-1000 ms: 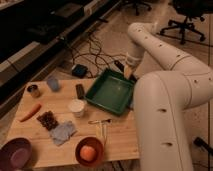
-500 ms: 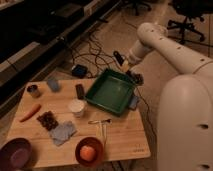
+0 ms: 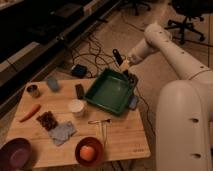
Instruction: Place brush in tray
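The dark-green tray (image 3: 102, 100) lies tilted at the table's back right. My gripper (image 3: 129, 75) hangs just over the tray's far right corner, at the end of the white arm that comes in from the upper right. It is shut on the brush (image 3: 118, 55), a slim black stick that pokes up and to the left out of the gripper, above the tray's back rim. The held end of the brush is hidden by the gripper.
On the wooden table (image 3: 125, 137) are a short black block (image 3: 80, 91), a white cup (image 3: 76, 107), a T-shaped metal tool (image 3: 100, 124), an orange bowl (image 3: 88, 151), a purple bowl (image 3: 16, 153), a carrot (image 3: 28, 113), a blue cloth (image 3: 62, 132) and a tin (image 3: 33, 90). Cables cross the floor behind.
The gripper has stayed by the tray's far right corner with the brush in it. The arm's large white links have swung away to the right of the view.
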`<state>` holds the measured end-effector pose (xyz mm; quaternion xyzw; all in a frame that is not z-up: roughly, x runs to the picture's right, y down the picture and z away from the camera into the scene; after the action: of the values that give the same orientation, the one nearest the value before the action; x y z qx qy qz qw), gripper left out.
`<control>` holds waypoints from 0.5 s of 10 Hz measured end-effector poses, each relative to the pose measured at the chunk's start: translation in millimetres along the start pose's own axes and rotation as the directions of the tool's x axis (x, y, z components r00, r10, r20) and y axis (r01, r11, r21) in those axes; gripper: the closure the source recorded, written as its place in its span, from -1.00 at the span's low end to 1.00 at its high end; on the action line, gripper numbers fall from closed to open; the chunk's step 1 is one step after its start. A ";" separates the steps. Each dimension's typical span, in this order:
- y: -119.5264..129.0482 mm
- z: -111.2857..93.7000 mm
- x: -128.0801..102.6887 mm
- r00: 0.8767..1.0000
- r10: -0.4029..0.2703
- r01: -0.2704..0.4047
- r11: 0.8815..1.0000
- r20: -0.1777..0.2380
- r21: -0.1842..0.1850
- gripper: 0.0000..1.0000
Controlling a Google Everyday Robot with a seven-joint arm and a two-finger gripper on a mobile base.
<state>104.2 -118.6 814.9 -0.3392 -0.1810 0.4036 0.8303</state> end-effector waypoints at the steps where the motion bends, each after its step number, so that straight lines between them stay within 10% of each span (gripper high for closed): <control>1: -0.5 8.8 -2.5 1.000 -0.007 0.007 0.999 0.012 -0.034 1.00; 5: -2.8 39.6 -14.5 0.999 -0.034 0.032 0.992 -0.010 -0.121 1.00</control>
<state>74.1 -114.8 844.4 -0.3883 -0.2055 0.3759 0.8159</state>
